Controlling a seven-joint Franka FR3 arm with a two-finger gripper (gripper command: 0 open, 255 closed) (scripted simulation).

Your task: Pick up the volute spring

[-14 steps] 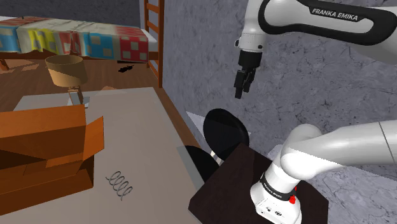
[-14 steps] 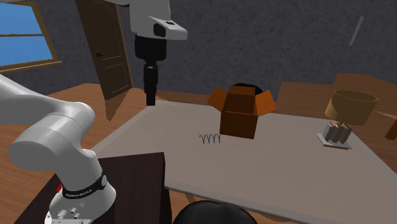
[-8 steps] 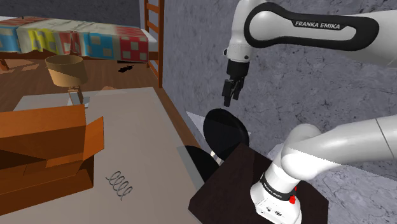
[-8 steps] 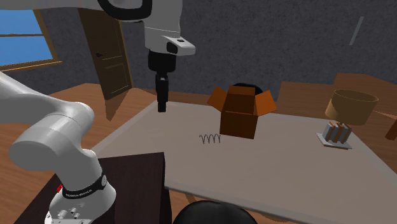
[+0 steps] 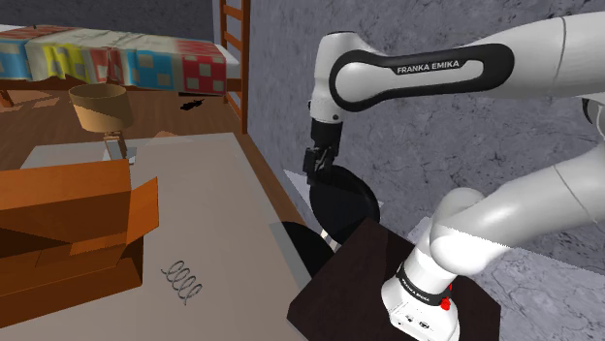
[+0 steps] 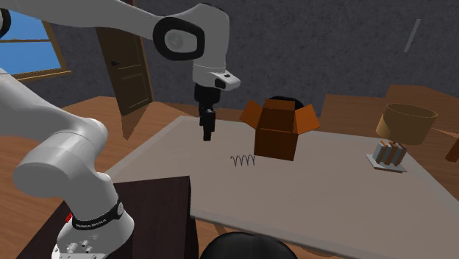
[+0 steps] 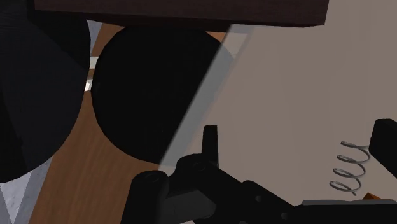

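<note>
**A:** Where do we have the volute spring (image 5: 181, 279)?

**B:** It lies on its side on the worktop (image 5: 228, 194), just beside the open cardboard box (image 5: 68, 218), on the side toward our stand (image 5: 349, 276). It's bare wire coils, and nothing touches them that we can see.

**A:** And our hand (image 6: 207, 134)?

**B:** Open and empty. In the wrist view the two fingers (image 7: 210, 145) stand well apart, and the spring sits off toward one of them, not centred. The hand hangs in the air near the worktop's edge, above the spring and apart from it.

**A:** So what could bite us?

**B:** First, that offset. If we come down as we're lined up, one finger could land on the coils. That would flick or roll the spring away where we want to straddle it.

**A:** It's thin and low, too.

**B:** Right. We judge the tips must go nearly to the surface. Too deep and we jam into the worktop; too shallow and we close on air.

**A:** And the box?

**B:** Its flap (image 5: 143, 208) hangs close by. A wide approach could nudge it, or push the spring underneath. A soft coil might also squash and pop out if we squeeze it hard.
</note>
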